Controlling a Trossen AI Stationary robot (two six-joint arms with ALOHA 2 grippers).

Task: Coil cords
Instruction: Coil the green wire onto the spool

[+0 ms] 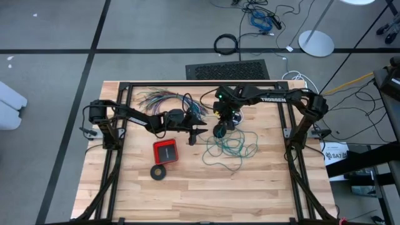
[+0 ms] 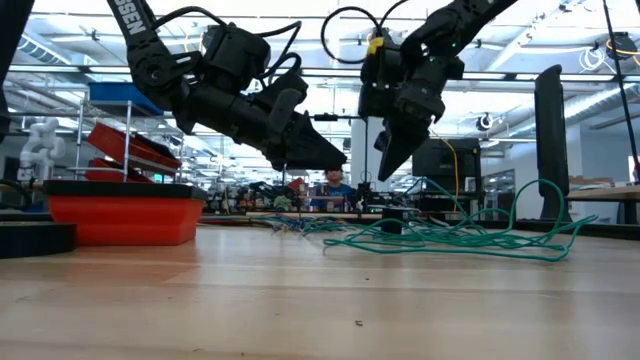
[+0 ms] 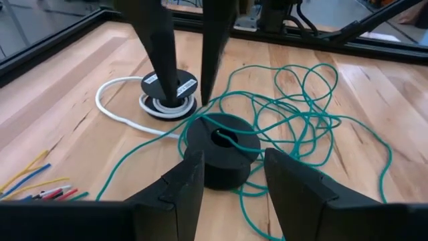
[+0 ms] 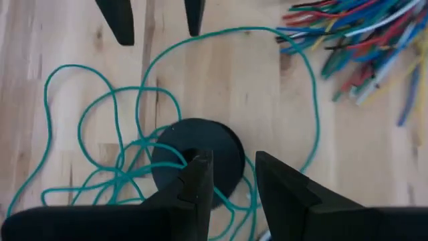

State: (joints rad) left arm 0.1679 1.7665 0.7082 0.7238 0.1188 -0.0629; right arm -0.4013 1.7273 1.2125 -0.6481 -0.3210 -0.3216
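Observation:
The teal-green wire (image 1: 232, 149) lies in a loose tangle on the wooden table; one strand runs through the hole of a black ring-shaped spool (image 3: 221, 150). Beside it lies the white cord (image 3: 107, 107), wound around a small black round piece (image 3: 168, 87). My left gripper (image 3: 234, 155) hovers open and nearly level, its fingers to either side of the spool and above it. My right gripper (image 4: 234, 159) points steeply down, open, over the spool and the round piece. In the low view both grippers (image 2: 335, 155) (image 2: 395, 165) hang clear of the table.
A fanned bundle of many-coloured wires (image 1: 169, 100) lies at the far left of the work area. A red box (image 1: 165, 151) and a black tape-like ring (image 1: 159, 172) sit toward the near left. The black frame rails (image 1: 200, 84) border the table.

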